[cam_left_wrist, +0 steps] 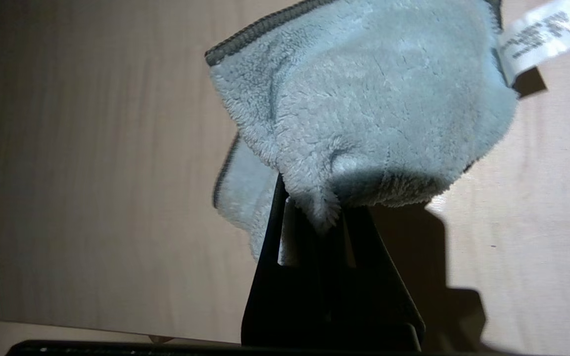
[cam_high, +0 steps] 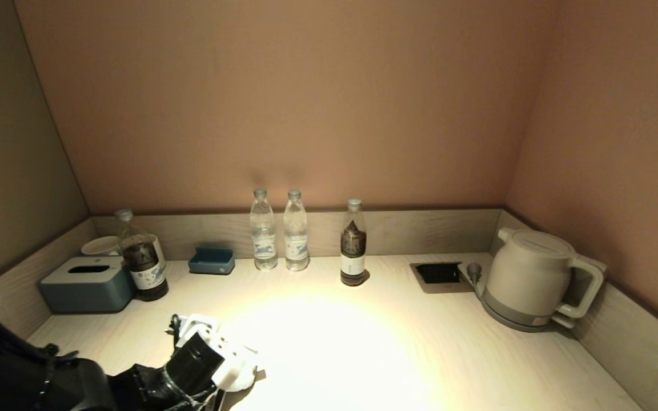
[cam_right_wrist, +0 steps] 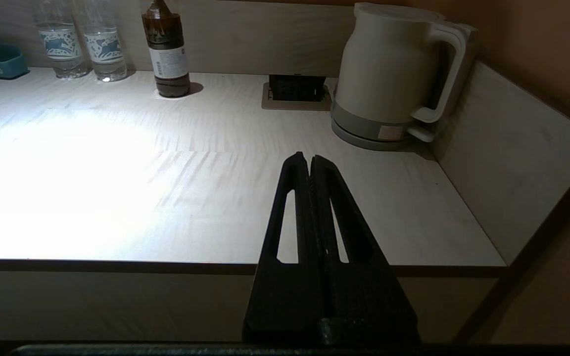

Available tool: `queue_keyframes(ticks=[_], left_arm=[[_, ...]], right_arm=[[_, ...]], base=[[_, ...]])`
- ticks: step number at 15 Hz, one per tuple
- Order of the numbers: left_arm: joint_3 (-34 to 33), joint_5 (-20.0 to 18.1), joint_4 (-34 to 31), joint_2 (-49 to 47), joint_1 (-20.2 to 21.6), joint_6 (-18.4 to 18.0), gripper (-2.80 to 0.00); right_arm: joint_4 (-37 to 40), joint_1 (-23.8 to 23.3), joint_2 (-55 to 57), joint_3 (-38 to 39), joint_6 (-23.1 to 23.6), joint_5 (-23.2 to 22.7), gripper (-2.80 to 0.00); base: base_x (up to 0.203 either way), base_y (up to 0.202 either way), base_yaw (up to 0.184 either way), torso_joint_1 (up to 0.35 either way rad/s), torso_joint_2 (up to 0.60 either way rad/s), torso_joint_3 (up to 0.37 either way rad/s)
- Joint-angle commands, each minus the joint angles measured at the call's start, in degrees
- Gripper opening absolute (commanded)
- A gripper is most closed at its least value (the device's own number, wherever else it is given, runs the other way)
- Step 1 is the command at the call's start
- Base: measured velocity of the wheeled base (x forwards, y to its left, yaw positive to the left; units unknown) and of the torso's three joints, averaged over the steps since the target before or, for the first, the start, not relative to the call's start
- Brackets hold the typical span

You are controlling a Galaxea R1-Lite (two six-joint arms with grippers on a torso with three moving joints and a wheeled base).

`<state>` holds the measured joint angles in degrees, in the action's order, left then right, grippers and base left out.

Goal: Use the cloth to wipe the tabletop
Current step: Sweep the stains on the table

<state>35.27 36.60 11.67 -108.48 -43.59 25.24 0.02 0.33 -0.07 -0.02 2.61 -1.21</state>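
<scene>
My left gripper [cam_left_wrist: 314, 207] is shut on a fluffy light grey cloth [cam_left_wrist: 364, 109] with a dark stitched edge and a white label [cam_left_wrist: 537, 34]. The cloth is held bunched above the pale wood tabletop [cam_left_wrist: 92, 173]. In the head view the left gripper [cam_high: 232, 371] is low at the front left of the tabletop [cam_high: 363, 342], with a bit of the cloth [cam_high: 246, 381] showing beside it. My right gripper [cam_right_wrist: 309, 160] is shut and empty, held off the table's front edge [cam_right_wrist: 117, 266] at the right; it does not show in the head view.
Along the back stand a grey tissue box [cam_high: 86, 283], a dark bottle [cam_high: 141, 260], a blue tray [cam_high: 212, 260], two clear water bottles [cam_high: 279, 231] and a dark bottle [cam_high: 353, 244]. A white kettle [cam_high: 532, 279] and a recessed socket [cam_high: 438, 274] are at the back right.
</scene>
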Motion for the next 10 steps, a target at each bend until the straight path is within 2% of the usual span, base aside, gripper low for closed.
queue_keyframes(ticks=[1, 3, 5, 8, 10], left_arm=[[-5.5, 2.6, -0.2, 8.9, 3.4, -0.4, -2.8], [-9.4, 6.2, -0.3, 12.1, 11.2, -2.0, -2.8], [-10.7, 7.3, -0.4, 13.8, 16.9, -3.4, -2.8], [-10.2, 8.6, 0.1, 15.8, 25.0, -6.3, -2.8], [-7.0, 8.9, 0.2, 20.4, 28.0, -8.2, -2.8]], right_arm=[[0.0, 0.0, 0.1, 0.0, 0.0, 0.0, -2.8], [0.1, 0.0, 0.1, 0.0, 0.0, 0.0, -2.8], [0.0, 0.0, 0.1, 0.0, 0.0, 0.0, -2.8], [0.0, 0.0, 0.1, 0.0, 0.0, 0.0, -2.8], [0.0, 0.0, 0.1, 0.0, 0.0, 0.0, -2.8]], base=[[0.0, 0.0, 0.0, 0.0, 0.0, 0.0], [0.0, 0.0, 0.0, 0.0, 0.0, 0.0], [0.0, 0.0, 0.0, 0.0, 0.0, 0.0], [0.0, 0.0, 0.0, 0.0, 0.0, 0.0], [0.0, 0.0, 0.0, 0.0, 0.0, 0.0]])
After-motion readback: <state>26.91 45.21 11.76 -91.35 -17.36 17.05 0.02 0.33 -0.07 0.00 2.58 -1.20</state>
